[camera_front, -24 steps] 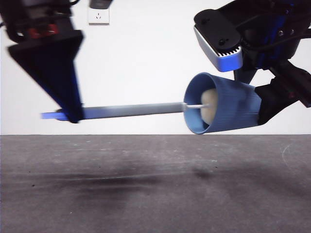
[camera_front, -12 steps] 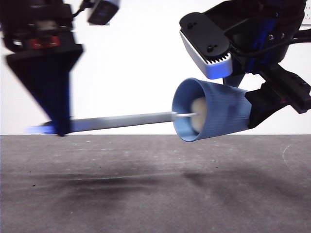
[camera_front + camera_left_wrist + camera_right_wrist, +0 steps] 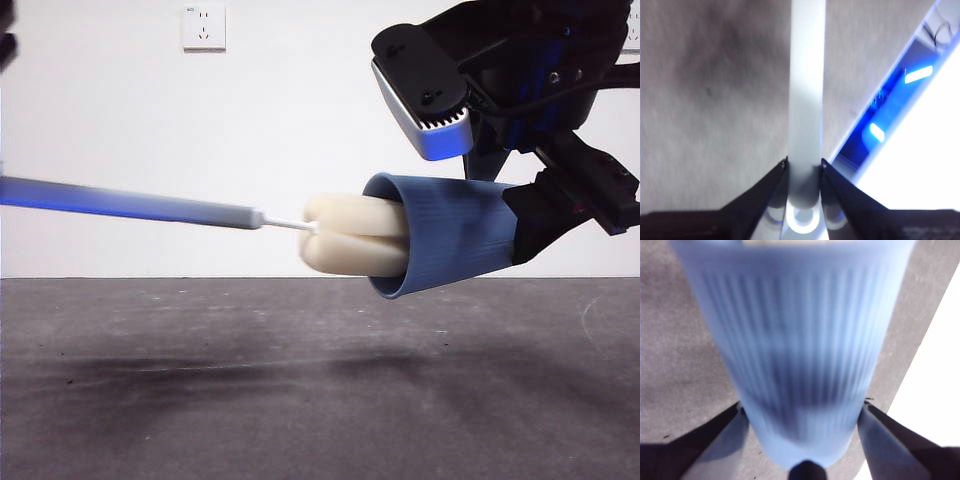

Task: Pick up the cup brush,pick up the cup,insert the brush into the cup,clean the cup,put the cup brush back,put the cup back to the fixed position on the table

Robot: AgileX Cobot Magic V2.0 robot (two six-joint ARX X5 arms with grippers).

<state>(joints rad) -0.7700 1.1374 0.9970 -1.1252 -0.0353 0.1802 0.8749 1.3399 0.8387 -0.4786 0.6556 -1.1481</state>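
My right gripper (image 3: 560,215) is shut on the blue ribbed cup (image 3: 450,235) and holds it on its side above the table (image 3: 300,400), mouth facing left. The right wrist view shows the cup (image 3: 795,340) between the right gripper's (image 3: 802,410) jaws. The cup brush's cream sponge head (image 3: 350,235) sticks about halfway out of the cup's mouth. Its grey handle (image 3: 130,203) runs left to the picture's edge. My left gripper (image 3: 804,165) is shut on the handle (image 3: 807,75) near its white looped end. It is outside the front view.
A white wall socket (image 3: 203,27) sits high on the back wall. The dark grey table lies below the cup and brush, with their shadows on it.
The brush has slid left, so the sponge head has come partway out of the cup. My left gripper has moved left out of the front view. The cup has barely moved.
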